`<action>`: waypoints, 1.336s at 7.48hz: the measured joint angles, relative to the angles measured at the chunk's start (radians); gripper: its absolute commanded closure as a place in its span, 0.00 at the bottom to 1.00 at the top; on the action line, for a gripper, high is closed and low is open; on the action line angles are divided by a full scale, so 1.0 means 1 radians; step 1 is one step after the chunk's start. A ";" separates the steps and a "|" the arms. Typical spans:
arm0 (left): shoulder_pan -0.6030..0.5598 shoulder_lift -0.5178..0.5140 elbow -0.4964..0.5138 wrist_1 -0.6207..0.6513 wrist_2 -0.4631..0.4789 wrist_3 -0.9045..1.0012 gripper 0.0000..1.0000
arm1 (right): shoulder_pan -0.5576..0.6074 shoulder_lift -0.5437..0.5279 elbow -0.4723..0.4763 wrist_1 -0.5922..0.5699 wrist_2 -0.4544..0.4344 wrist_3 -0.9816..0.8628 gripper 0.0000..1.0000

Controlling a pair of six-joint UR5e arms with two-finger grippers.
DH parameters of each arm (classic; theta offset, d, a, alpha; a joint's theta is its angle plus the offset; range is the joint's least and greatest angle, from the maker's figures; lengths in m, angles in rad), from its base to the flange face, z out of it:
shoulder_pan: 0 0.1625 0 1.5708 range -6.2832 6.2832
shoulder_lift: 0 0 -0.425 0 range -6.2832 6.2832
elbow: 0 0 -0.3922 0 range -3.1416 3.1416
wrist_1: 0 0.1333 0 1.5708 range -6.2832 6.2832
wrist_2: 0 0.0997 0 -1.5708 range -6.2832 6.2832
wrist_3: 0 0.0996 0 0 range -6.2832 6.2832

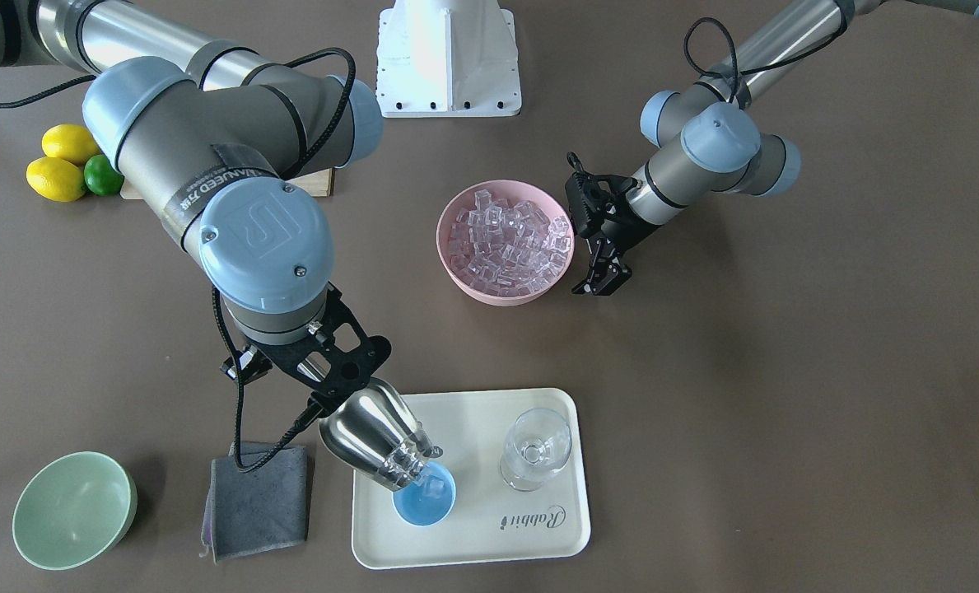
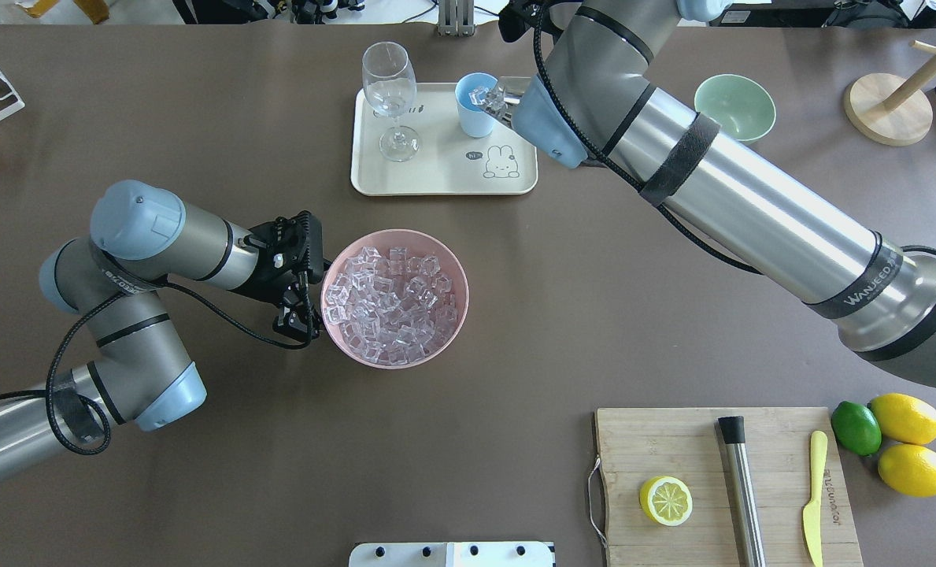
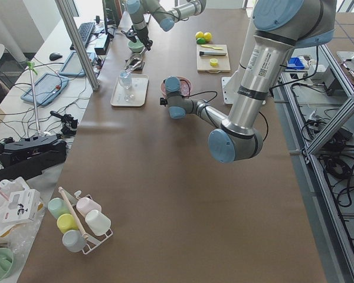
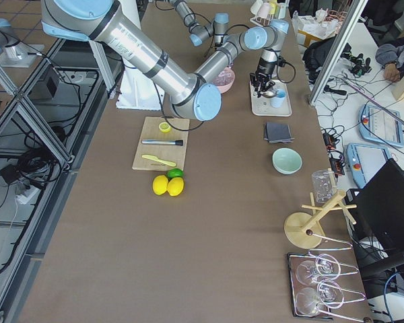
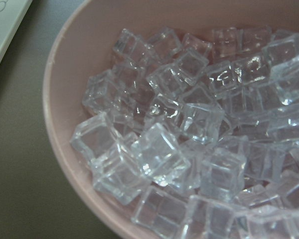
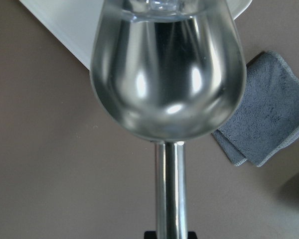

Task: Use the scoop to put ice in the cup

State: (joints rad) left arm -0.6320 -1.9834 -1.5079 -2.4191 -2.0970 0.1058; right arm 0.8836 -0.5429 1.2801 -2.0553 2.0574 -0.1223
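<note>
Exterior front-facing view, left to right. Right gripper (image 1: 334, 387): clamped on the handle of the scoop (image 1: 370, 441), whose trough is tipped mouth-down over the cup (image 1: 423, 502) on the tray (image 1: 473, 543). Ice (image 1: 433, 486): cubes at the scoop mouth and in the cup. Step: pouring, apparently. Pink bowl (image 1: 456, 280): cubes heaped. Left gripper (image 1: 600, 284): parted, empty, just beside the bowl. Next: probably a steeper tilt, mouth kept over the rim.
</note>
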 measured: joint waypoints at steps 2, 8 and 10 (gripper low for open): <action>0.000 0.000 0.000 0.000 0.000 -0.001 0.01 | 0.000 0.017 -0.006 -0.035 -0.014 -0.023 1.00; 0.000 0.000 -0.002 -0.001 0.000 -0.004 0.01 | 0.019 -0.098 0.172 -0.065 0.017 0.012 1.00; -0.002 0.002 -0.010 0.000 -0.004 -0.004 0.01 | 0.074 -0.291 0.362 -0.051 0.085 0.127 1.00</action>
State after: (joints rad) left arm -0.6343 -1.9810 -1.5180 -2.4186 -2.1011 0.1013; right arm 0.9576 -0.8334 1.6424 -2.1059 2.1426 0.0042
